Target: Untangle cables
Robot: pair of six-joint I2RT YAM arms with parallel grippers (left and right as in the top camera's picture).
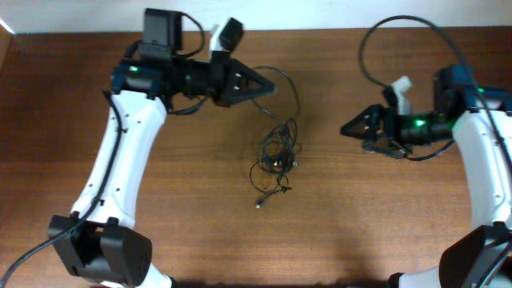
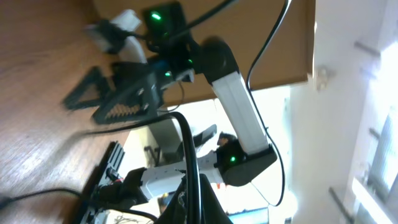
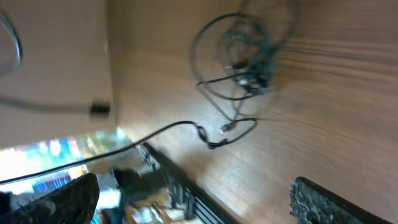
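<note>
The cables [image 1: 278, 149] lie as a small knotted bundle of thin black cords at the middle of the wooden table [image 1: 200, 208]. One strand rises from the bundle up to my left gripper [image 1: 269, 86]. In the left wrist view that strand [image 2: 191, 155] runs between the closed fingers of the left gripper [image 2: 199, 211]. A loose plug end [image 1: 258, 204] trails in front of the bundle. My right gripper [image 1: 346, 128] hovers right of the bundle, apart from it. In the right wrist view its fingers [image 3: 193, 199] are wide apart and empty, with the bundle [image 3: 249, 56] and a plug end [image 3: 227, 127] ahead.
The right arm's own thick black cable [image 1: 384, 32] loops over the table at the back right. The right gripper also shows in the left wrist view [image 2: 106, 99]. The table's front edge [image 3: 186, 180] runs below the bundle in the right wrist view.
</note>
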